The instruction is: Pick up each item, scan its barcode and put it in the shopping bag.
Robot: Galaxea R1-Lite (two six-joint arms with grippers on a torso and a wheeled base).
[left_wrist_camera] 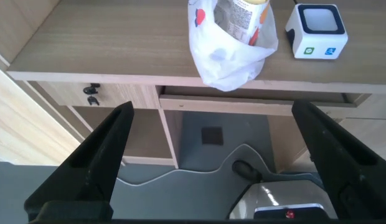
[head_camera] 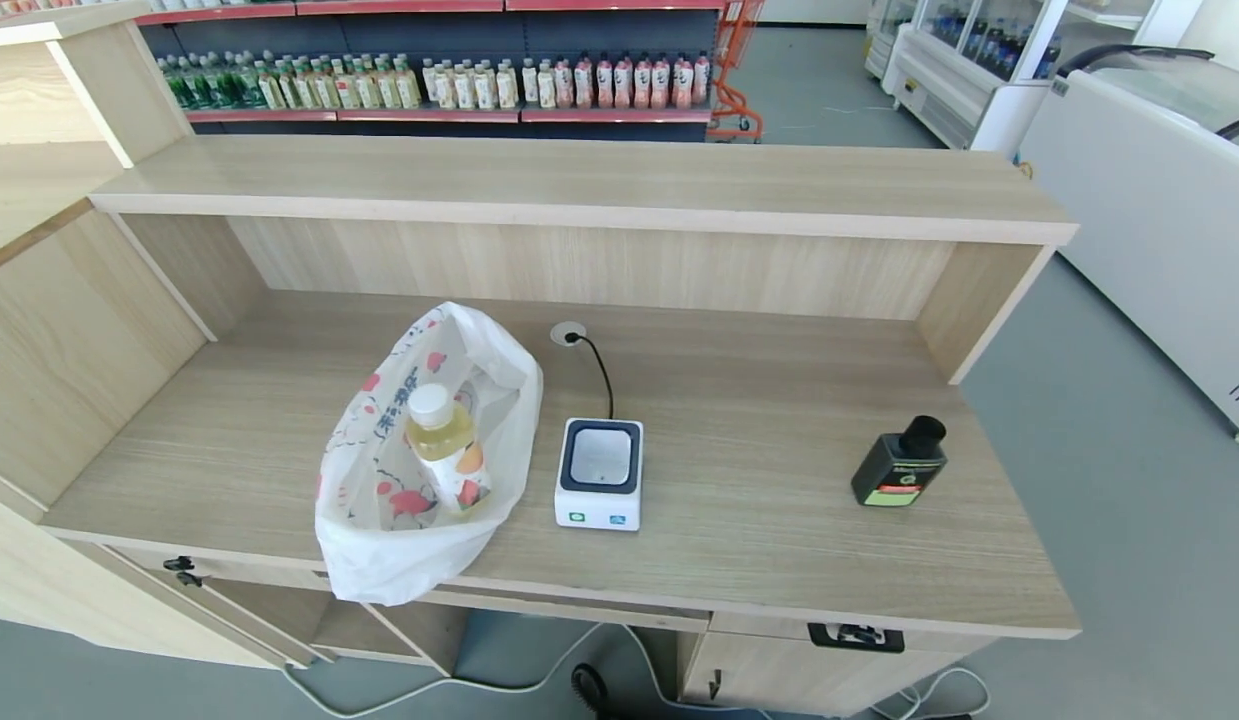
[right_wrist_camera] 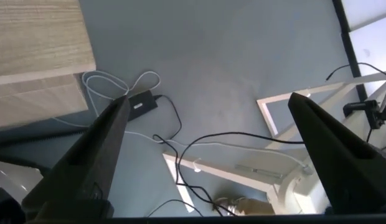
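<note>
A white plastic shopping bag [head_camera: 409, 470] with red print lies open on the wooden counter, left of centre. Inside it stands a drink bottle [head_camera: 444, 445] with a white cap and yellow liquid. Right beside the bag sits the white barcode scanner [head_camera: 599, 472] with a dark frame around its window. A small dark bottle [head_camera: 901, 463] with a black cap stands at the counter's right end. My left gripper [left_wrist_camera: 211, 168] is open, higher than the counter's front edge, facing the bag [left_wrist_camera: 233, 43] and scanner [left_wrist_camera: 317, 31]. My right gripper [right_wrist_camera: 211, 162] is open over the grey floor, off the counter's corner [right_wrist_camera: 40, 43].
The counter [head_camera: 759, 480] has a raised back ledge and side walls. A black cable [head_camera: 601, 375] runs from the scanner to a hole in the counter. Drawers and loose cables [right_wrist_camera: 149, 118] lie under the front edge. Shelves of bottles and freezers stand behind.
</note>
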